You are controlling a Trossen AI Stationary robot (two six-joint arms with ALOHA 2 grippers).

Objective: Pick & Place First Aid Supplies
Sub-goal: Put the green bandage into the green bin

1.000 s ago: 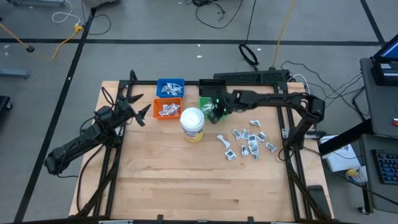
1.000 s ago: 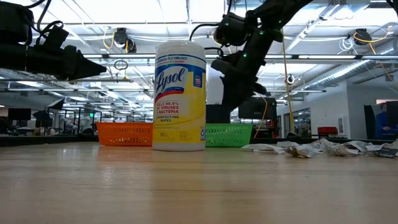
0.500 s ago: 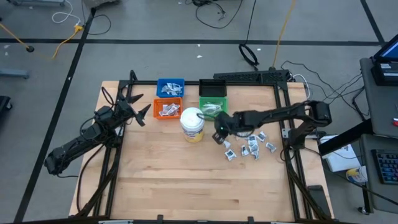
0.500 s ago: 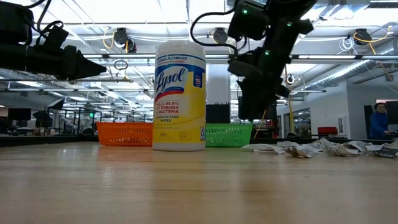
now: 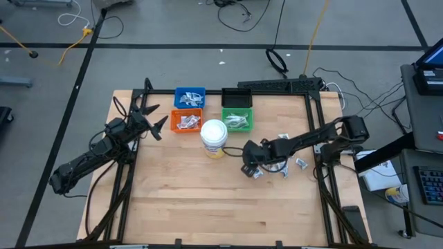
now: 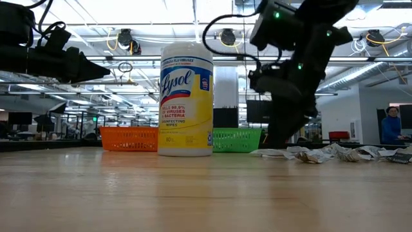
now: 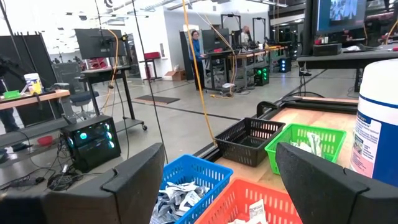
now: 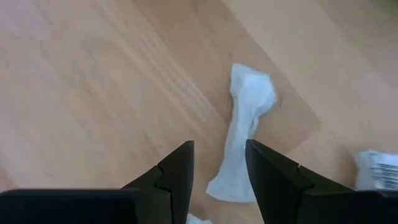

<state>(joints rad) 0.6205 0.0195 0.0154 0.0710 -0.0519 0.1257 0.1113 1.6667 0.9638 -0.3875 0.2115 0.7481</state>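
right gripper point(image 8: 217, 168) jaws apart over wrapped strip point(image 8: 244, 134) | strip's end hidden | left gripper point(image 7: 217, 180) jaws apart

The right tool point(image 5: 247, 168) hangs low with its fingers point(image 8: 174, 174) parted a little, while the left tool point(image 5: 156, 125) waits wide open.

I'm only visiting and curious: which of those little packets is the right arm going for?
Find the tall wipes jar, then the heap of packets to its right. The right gripper hangs open over a wrapped strip: long, white and crumpled, lying apart from the square ones.
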